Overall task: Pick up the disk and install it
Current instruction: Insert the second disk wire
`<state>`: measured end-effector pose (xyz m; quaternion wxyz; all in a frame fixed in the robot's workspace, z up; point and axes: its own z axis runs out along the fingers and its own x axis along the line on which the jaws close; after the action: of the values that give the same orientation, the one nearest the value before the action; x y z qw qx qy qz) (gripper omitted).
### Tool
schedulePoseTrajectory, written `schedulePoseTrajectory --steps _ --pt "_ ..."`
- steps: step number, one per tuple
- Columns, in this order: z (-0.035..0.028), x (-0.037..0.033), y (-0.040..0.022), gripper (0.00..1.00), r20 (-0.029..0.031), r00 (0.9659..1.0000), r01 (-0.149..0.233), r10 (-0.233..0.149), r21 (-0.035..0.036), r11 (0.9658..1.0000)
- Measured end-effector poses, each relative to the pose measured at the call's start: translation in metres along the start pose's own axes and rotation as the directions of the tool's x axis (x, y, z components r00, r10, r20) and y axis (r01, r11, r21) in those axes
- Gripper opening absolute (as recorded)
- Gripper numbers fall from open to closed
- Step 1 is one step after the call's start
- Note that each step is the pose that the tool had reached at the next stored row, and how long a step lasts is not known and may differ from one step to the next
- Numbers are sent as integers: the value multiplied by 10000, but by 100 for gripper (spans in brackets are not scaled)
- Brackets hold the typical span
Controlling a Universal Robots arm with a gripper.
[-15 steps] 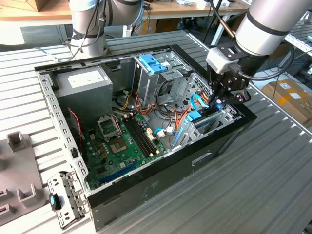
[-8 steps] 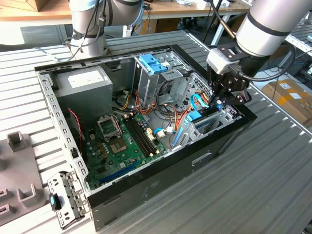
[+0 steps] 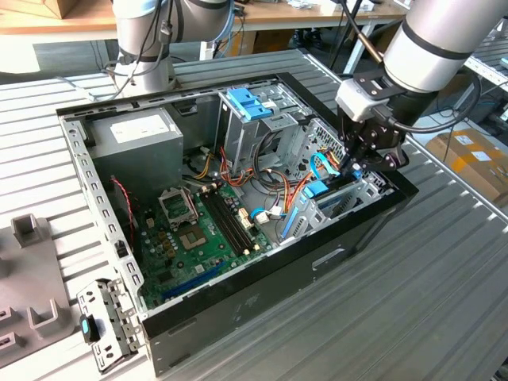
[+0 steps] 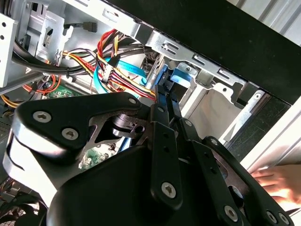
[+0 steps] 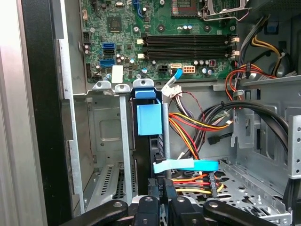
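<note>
The disk [image 5: 149, 118] stands on edge in a slot of the metal drive cage [image 5: 101, 122] at the front corner of the open computer case [image 3: 262, 278]. Its bright blue carrier frame [image 3: 317, 189] shows above the cage rails. My gripper [image 3: 355, 163] hangs straight over that slot. In both wrist views its black fingers [image 5: 155, 188] sit close together, pinching the disk's near end. In the second wrist view the gripper [image 4: 162, 89] meets a blue edge of the disk [image 4: 181, 75] beside the cage wall.
Bundles of red, yellow and orange cables [image 5: 197, 122] and a flat blue cable [image 5: 188, 165] lie right beside the slot. The case also holds a grey power-supply box [image 3: 135, 135], a blue latch [image 3: 246, 101] and the motherboard [image 3: 198, 230]. A person's hand [image 4: 277, 181] rests outside the case.
</note>
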<state>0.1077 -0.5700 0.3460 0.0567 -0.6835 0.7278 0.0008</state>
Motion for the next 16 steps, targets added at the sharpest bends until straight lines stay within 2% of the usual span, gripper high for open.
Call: schedulePoseTrajectory --steps 16 --pt "65 8 5 17 0 10000 0 0 0 10000"
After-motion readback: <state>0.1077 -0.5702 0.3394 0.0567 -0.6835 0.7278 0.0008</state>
